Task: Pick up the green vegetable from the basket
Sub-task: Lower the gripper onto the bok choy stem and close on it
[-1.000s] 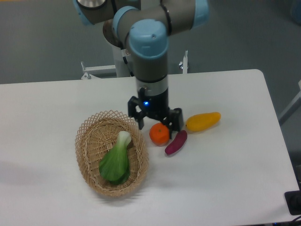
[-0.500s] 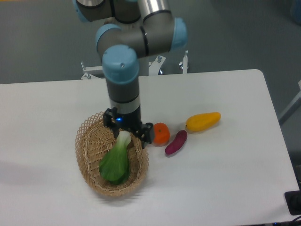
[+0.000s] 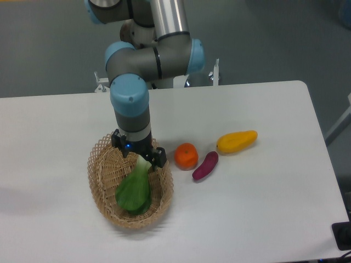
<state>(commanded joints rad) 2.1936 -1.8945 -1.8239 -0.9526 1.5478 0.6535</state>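
The basket [image 3: 105, 198] is sitting nearest the camera on the left part of the white tabletop [image 3: 263, 203], its lattice rim partly hidden by the claw at the far side. The green vegetable [image 3: 134, 189] is lying inside it, toward the right half, with its broad green leaves pointing to the near edge and its pale stem angling up and away toward the far rim. Just beyond, the claw [image 3: 140, 153] is hanging over the far right part of the basket, right at the stem's tip; its two dark fingers [image 3: 159, 158] are standing apart, one on each side of the stem end, and it is not possible to tell whether they are touching the stem. A small blue light is glowing on the claw's body. To the right of the basket, on the bare tabletop, a purple eggplant-shaped piece [image 3: 205, 165] is lying at a slant, with an orange [image 3: 186, 155] just beside it on its left, close to the basket rim. A little farther back and to the right, a yellow elongated fruit [image 3: 236, 141] is resting near the purple piece's upper end. Behind everything, the grey and light-blue arm [image 3: 143, 60] is rising from the tabletop's far edge.
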